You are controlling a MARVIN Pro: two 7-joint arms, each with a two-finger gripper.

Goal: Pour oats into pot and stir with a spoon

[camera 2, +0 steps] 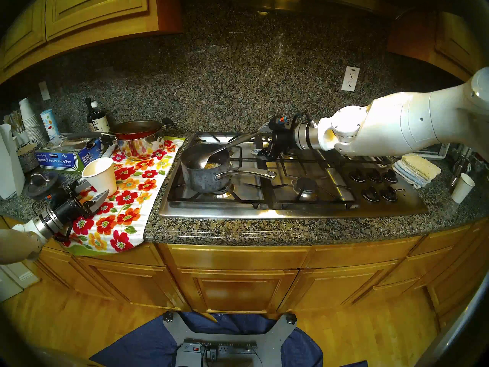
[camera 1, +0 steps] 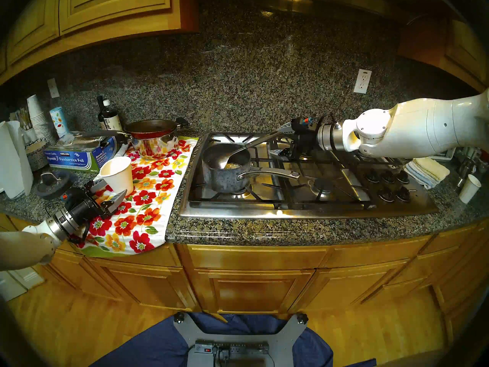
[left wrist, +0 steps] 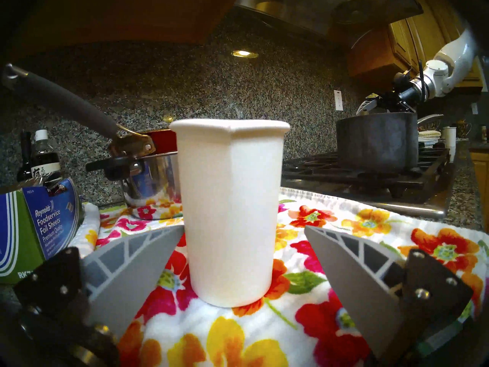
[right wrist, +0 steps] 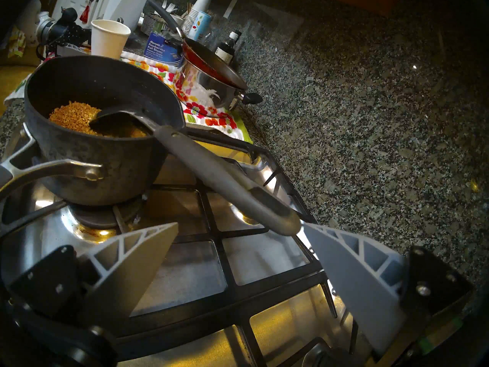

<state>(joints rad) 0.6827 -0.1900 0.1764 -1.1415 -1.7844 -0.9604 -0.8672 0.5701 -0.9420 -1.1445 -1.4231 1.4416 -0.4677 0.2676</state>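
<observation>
The dark grey pot (camera 1: pixel 225 177) stands on the front left burner, with its silver handle pointing right. The oats (right wrist: pixel 74 117) lie in a small heap on its bottom. The spoon (right wrist: pixel 211 170) leans on the pot's rim, with its bowl down in the oats. Its dark handle slants out toward my right gripper (right wrist: pixel 240 224), which is open. The handle's end lies beside one fingertip (right wrist: pixel 315 231), and the jaws do not clamp it. My left gripper (left wrist: pixel 243 226) is open on either side of a white paper cup (left wrist: pixel 230 213), which stands upright on the floral towel (camera 1: pixel 148 213).
A shiny steel pot topped by a red pan (camera 1: pixel 153 141) stands behind the cup, and a foil box (camera 1: pixel 76 157) lies to its left. The stove knobs (camera 1: pixel 389 181), folded cloths (camera 1: pixel 426 170) and another paper cup (camera 1: pixel 469 187) are on the right. The black grates (camera 1: pixel 304 173) are raised.
</observation>
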